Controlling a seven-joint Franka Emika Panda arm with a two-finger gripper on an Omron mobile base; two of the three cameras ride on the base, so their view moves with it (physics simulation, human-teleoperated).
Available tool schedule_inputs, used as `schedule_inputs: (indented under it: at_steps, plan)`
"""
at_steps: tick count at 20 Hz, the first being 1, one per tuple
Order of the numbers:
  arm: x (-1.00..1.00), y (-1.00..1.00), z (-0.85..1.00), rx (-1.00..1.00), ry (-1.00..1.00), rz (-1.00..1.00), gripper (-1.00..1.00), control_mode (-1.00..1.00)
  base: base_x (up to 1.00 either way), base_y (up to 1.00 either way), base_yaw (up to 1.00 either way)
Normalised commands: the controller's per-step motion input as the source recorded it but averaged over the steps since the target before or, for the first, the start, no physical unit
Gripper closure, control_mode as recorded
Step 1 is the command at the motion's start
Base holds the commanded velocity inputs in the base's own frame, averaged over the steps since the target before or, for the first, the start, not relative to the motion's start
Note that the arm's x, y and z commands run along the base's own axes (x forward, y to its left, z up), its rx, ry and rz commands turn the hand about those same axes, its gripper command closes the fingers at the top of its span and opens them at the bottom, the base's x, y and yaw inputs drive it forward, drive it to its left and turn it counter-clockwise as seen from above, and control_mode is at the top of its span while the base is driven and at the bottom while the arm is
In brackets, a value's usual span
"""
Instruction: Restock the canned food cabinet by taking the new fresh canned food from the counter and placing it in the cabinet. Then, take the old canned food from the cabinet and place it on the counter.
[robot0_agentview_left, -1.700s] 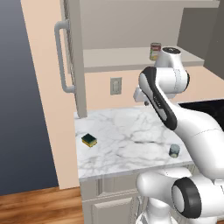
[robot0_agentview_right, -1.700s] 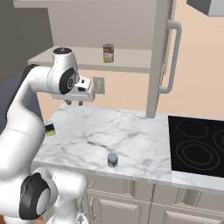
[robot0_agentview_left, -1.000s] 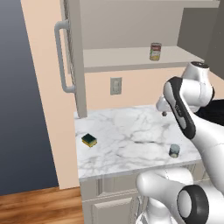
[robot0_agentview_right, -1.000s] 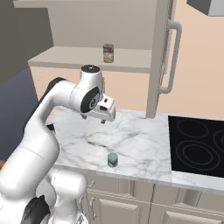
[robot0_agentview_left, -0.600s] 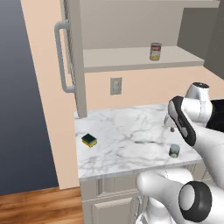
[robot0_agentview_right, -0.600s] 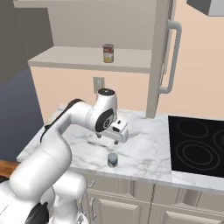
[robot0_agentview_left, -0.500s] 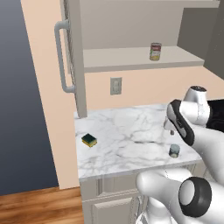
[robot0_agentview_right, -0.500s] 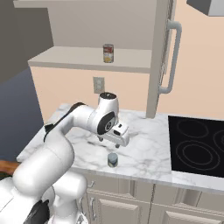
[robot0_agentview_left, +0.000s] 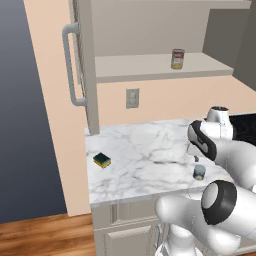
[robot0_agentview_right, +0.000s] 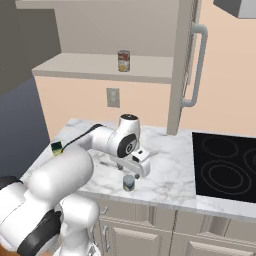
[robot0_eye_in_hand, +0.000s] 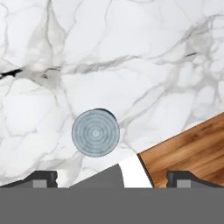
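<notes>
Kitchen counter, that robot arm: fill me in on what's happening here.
The arm has its open gripper poised just above the short grey-blue can near the front edge of the marble counter, lined up but not gripping it. The taller red-and-yellow can stands on the open cabinet's shelf, untouched. A yellow-green sponge lies further along the counter. So neither can has been swapped yet.

Base views flank arm, sharing counter (robot0_agentview_left: 140, 150); hand view looks straight down, close.
</notes>
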Motion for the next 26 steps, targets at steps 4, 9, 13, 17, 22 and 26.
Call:
schedule_inputs:
  at_steps: [4, 9, 13, 17, 22, 26]
  plan:
    - [0.0, -0.16, -0.31, 0.02, 0.08, -0.03, -1.0, -1.0, 0.0, 0.0, 0.0]
    - [0.0, 0.02, -0.24, 0.03, 0.0, 0.0, -1.0, -1.0, 0.0, 0.0, 0.0]
    - [0.0, 0.14, -0.26, 0.02, 0.0, 0.0, -1.0, -1.0, 0.0, 0.0, 0.0]
    - [0.0, 0.15, -0.27, 0.0, 0.0, 0.0, -1.0, -1.0, 0.0, 0.0, 0.0]
    - [0.0, 0.08, -0.28, 0.0, 0.0, 0.0, -1.0, -1.0, 0.0, 0.0, 0.0]
    - [0.09, 0.0, -0.23, 0.0, 0.0, 0.0, -1.0, -1.0, 0.0, 0.0, 0.0]
